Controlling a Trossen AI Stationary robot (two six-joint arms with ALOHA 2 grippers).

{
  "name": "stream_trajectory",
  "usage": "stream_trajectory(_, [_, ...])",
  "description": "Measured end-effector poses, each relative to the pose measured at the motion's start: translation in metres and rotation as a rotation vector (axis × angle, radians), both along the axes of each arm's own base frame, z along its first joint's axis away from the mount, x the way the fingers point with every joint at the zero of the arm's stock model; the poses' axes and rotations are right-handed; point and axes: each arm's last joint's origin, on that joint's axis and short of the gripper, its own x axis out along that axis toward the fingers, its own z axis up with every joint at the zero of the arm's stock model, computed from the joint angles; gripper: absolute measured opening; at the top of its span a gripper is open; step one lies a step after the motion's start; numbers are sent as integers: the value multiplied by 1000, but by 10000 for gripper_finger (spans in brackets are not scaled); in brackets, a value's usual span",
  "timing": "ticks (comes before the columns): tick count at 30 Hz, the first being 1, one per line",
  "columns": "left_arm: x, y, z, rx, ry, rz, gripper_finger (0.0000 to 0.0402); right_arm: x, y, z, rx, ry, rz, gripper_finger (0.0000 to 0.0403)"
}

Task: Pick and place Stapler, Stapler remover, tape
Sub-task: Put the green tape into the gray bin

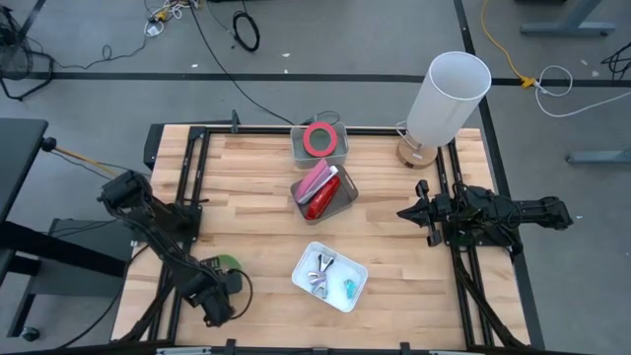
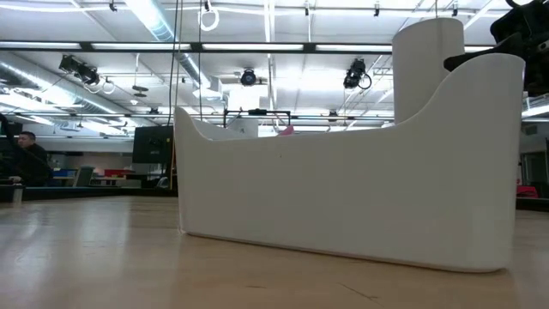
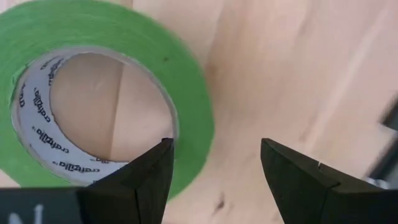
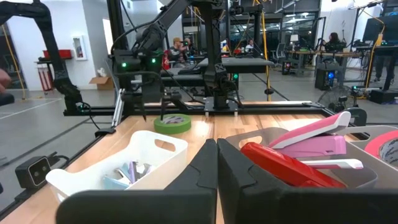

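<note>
A green tape roll [image 3: 106, 81] lies flat on the table near its front left corner [image 1: 228, 263]. My left gripper [image 3: 214, 146] is open and points down over the roll's near rim. One finger [image 3: 149, 174] stands over the ring's inner edge and the other [image 3: 298, 180] stands outside the ring; I see no touch. The roll and this gripper also show in the right wrist view [image 4: 172, 122]. A red-pink tape roll [image 1: 318, 138] lies in a grey bin. I see no second green roll. My right gripper [image 4: 216, 146] is shut and empty at the table's right [image 1: 404, 212].
A grey bin [image 1: 347, 200] at mid-table holds a pink stapler [image 1: 315, 177] and a red one [image 1: 321, 196]. A white tray [image 1: 355, 286] with small tools stands near the front and fills the low view [image 2: 343, 197]. A white cylinder [image 1: 449, 94] stands at the far right.
</note>
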Motion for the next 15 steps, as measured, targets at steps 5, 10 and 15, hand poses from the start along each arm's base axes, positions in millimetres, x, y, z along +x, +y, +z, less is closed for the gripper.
stream_trajectory(5, [-1, 3, 12, -16, -53, 5, 243, 0, 0, 0, 0, 0, 0, 2])
stream_trajectory(10, [-1, 4, 12, -8, -65, 2, 243, 0, 0, 0, 0, 0, 0, 2])
stream_trajectory(15, [0, 6, 12, 37, -113, 4, 243, 0, 0, 0, 0, 0, 0, 2])
